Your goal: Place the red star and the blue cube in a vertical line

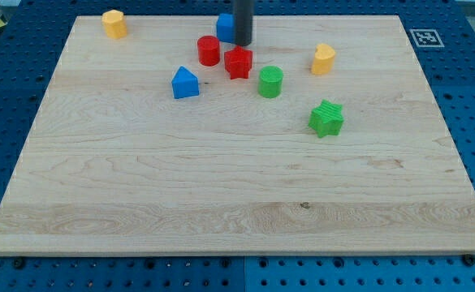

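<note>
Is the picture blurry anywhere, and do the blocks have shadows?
In the camera view, the blocks look sharp, like the green star and the red star; shadows are soft and small, hugging each block's base; the light is even, with no strong glare on the wooden board; my tip looks slightly blurred, right beside the blue cube, partly hiding it.

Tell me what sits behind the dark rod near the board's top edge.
A blue block shows at the rod's left; the rod covers its right part, so shape is unclear. My tip ends just behind the red star.
</note>
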